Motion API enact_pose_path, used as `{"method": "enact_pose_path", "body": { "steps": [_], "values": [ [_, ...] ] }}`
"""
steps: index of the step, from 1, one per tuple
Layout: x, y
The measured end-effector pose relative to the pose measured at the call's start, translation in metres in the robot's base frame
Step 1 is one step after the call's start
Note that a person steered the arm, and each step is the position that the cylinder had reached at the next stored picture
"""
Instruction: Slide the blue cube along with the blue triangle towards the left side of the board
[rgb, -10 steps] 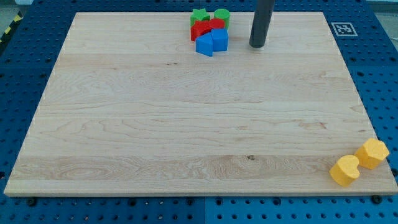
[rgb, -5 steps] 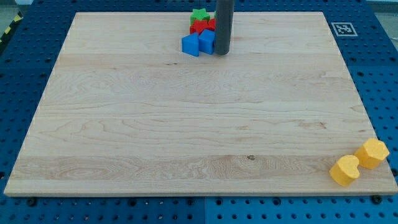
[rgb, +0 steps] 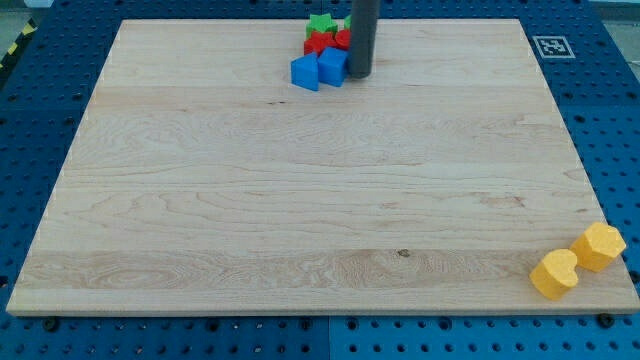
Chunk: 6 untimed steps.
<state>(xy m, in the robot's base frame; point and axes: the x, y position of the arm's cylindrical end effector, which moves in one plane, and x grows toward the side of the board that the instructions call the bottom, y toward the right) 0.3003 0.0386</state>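
The blue triangle (rgb: 305, 72) and the blue cube (rgb: 332, 66) sit side by side near the view's top centre of the wooden board (rgb: 320, 200). The triangle is on the cube's left. My tip (rgb: 360, 75) stands right against the cube's right side. The dark rod rises from it and hides part of the blocks behind.
Behind the blue blocks are a red block (rgb: 320, 43), a second red block (rgb: 343, 39) and a green star (rgb: 321, 24). Two yellow blocks (rgb: 554, 273) (rgb: 599, 246) lie at the board's bottom right corner. A marker tag (rgb: 552, 46) is at top right.
My tip swept left from the cube's right and pushed both blue blocks a short way left. In the last half second it barely moved. The green cylinder is now hidden behind the rod.
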Motion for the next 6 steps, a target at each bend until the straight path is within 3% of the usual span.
{"method": "enact_pose_path", "body": {
  "steps": [3, 6],
  "values": [
    [-0.003, -0.05],
    [0.028, -0.105]
  ]
}}
